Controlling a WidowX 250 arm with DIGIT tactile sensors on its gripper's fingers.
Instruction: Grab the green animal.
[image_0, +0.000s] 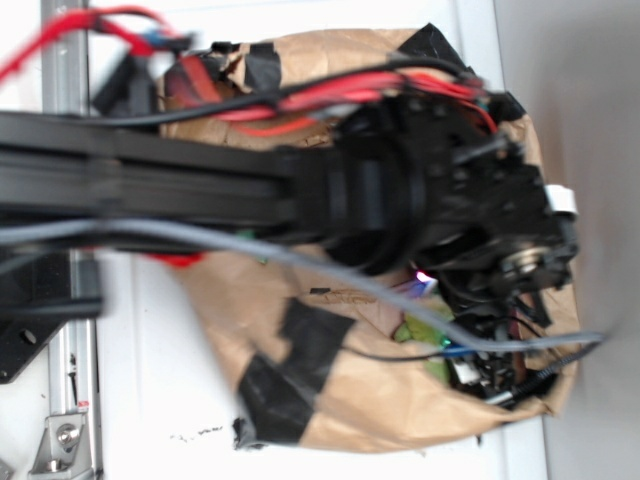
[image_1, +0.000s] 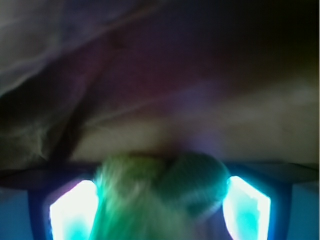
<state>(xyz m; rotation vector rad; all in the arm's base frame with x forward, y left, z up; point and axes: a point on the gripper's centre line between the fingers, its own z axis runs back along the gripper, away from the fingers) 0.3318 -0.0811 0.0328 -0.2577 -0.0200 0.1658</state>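
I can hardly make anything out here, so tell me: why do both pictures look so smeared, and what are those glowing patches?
Exterior view: the black arm is streaked with motion blur, though the taped brown paper bag stays fairly sharp. Wrist view: the fuzzy lime-green plush animal sits too close, out of focus, and the end effector fingers glare white-cyan, overexposed.

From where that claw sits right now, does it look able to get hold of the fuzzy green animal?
Probably yes. In the wrist view the green animal sits right between the two glowing fingers of the gripper, with nothing between them. The picture is blurred, so whether the fingers already touch it cannot be told.
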